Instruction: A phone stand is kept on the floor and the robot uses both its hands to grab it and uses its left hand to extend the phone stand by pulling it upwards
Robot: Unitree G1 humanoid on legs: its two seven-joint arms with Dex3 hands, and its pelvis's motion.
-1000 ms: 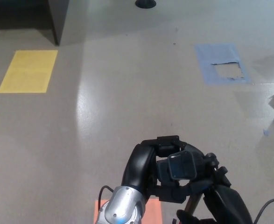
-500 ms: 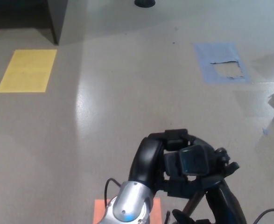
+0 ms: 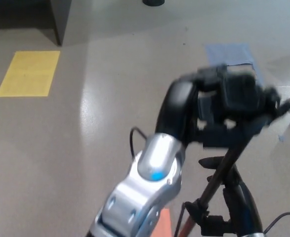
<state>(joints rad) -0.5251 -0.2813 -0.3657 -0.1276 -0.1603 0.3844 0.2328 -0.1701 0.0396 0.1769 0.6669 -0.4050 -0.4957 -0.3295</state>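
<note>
The left hand (image 3: 219, 106) has shot upward over the last second, from low near the bottom of the view to well up in front of me, and it carries the head of the phone stand (image 3: 241, 94) with it, its fingers wrapped around the clamp. The whole top is blurred with motion. Below it the stand's pole (image 3: 223, 170) now shows as a long slanted rod, where before almost none of it could be seen, so I'd judge the extension is well under way, perhaps nearly done. The right hand (image 3: 233, 207) sits low at the bottom edge, closed around the lower part of the stand to steady it. The stand rises from the floor (image 3: 85, 138) close to the robot. Around it lie a yellow patch (image 3: 28, 73), a torn blue patch (image 3: 228, 52) and an orange mark (image 3: 162, 222) underfoot. Nothing stands in the way overhead.
</note>
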